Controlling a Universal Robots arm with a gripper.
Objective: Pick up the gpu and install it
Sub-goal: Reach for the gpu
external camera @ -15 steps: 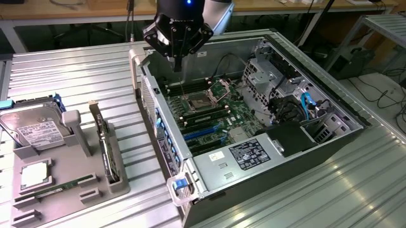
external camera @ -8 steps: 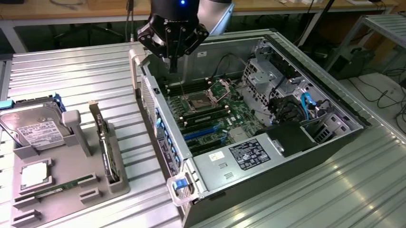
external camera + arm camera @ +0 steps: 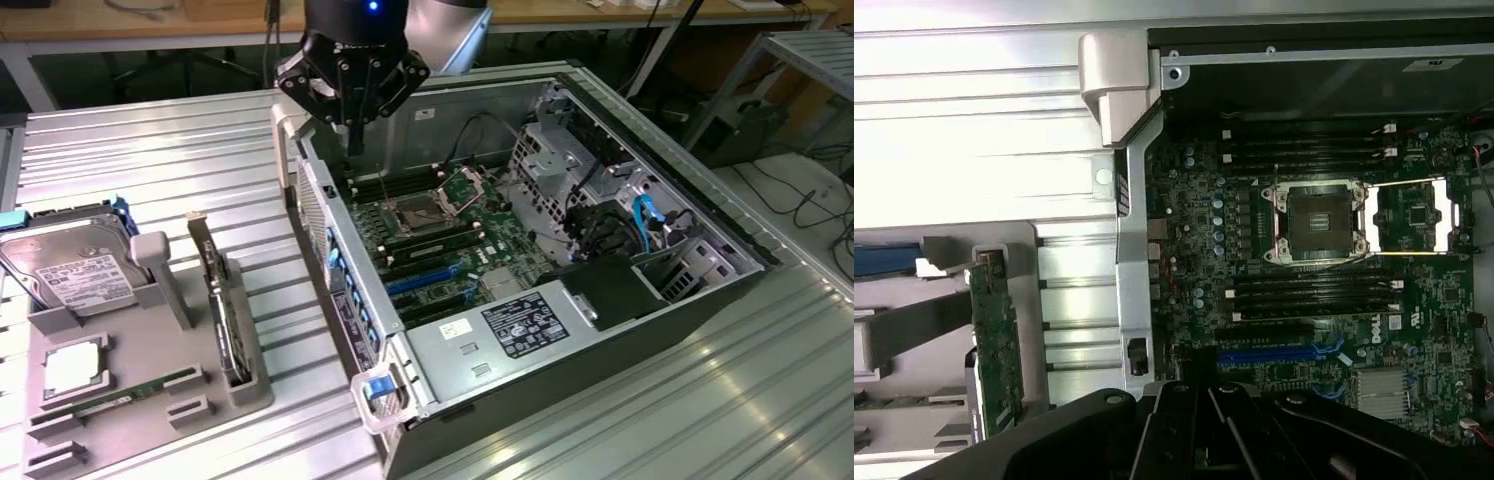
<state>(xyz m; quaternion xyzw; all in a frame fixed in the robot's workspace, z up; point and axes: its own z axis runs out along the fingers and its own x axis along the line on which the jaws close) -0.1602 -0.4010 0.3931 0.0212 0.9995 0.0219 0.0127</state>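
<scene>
The gpu [image 3: 216, 300] stands on edge in a slot of the grey holder [image 3: 140, 425], to the exterior view's left of the open computer case [image 3: 694, 250]. Its cream bracket end points up and away. The wrist view shows its green circuit side [image 3: 994, 340] beside the case wall. My gripper [image 3: 355, 135] hangs above the motherboard's far end, close to the case's side wall and well apart from the gpu. Its fingers are shut with nothing between them. The gripper's black body [image 3: 1204, 420] shows in the wrist view.
A silver hard drive [image 3: 74, 265], a processor chip [image 3: 74, 365] and a green RAM stick [image 3: 127, 395] also sit in the holder. Inside the case are the open CPU socket [image 3: 416, 212] and blue expansion slots [image 3: 427, 282], with cables and drive cages at the exterior view's right.
</scene>
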